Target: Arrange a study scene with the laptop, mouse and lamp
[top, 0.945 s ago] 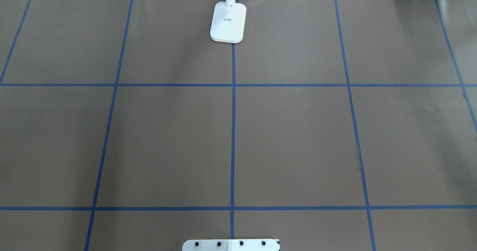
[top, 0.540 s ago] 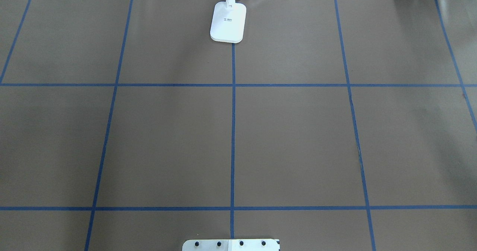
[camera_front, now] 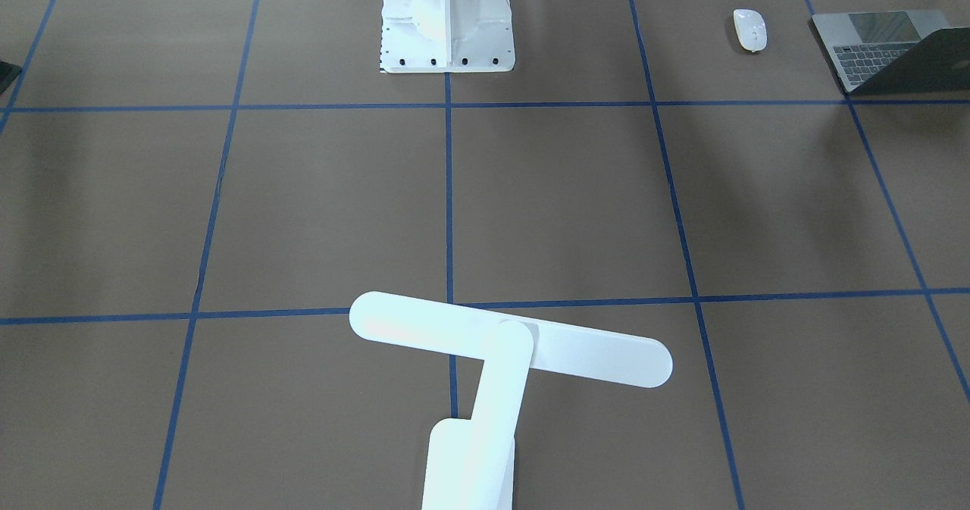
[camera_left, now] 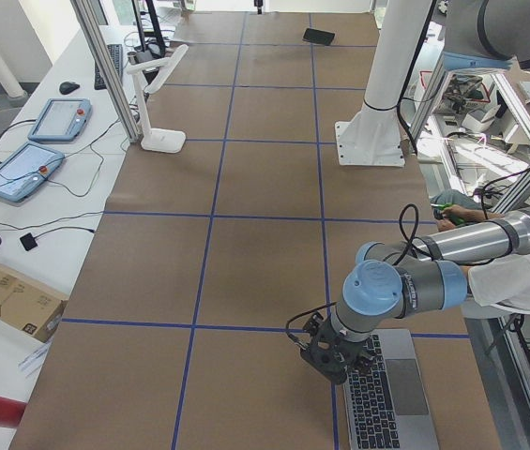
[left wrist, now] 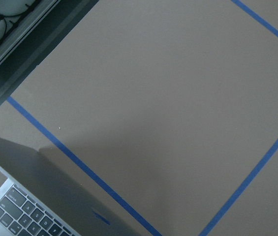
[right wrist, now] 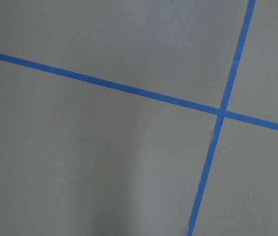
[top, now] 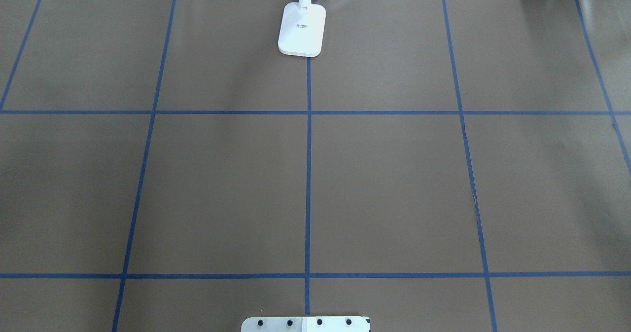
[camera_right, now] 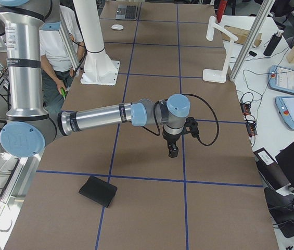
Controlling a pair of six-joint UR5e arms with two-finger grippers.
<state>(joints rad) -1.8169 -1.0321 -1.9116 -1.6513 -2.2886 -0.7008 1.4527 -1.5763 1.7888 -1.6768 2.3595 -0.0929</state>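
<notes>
The laptop [camera_front: 871,46] lies open at the robot's left end of the table, and a corner of it [left wrist: 15,206] shows in the left wrist view. The white mouse [camera_front: 749,30] rests beside it, toward the pedestal. The lamp [top: 301,28] stands at the far middle edge, its bar head [camera_front: 509,339] over the table. My left gripper [camera_left: 328,354] hangs right at the laptop's [camera_left: 391,403] lid edge; I cannot tell whether it is open. My right gripper [camera_right: 173,150] points down over bare table; whether it is open cannot be told.
The white bolted pedestal [camera_front: 445,17] stands at the near middle. A black mouse pad [camera_right: 99,190] lies at the robot's right end. A person [camera_right: 58,41] stands behind the robot. Tablets [camera_left: 21,171] and cables lie on the white side bench.
</notes>
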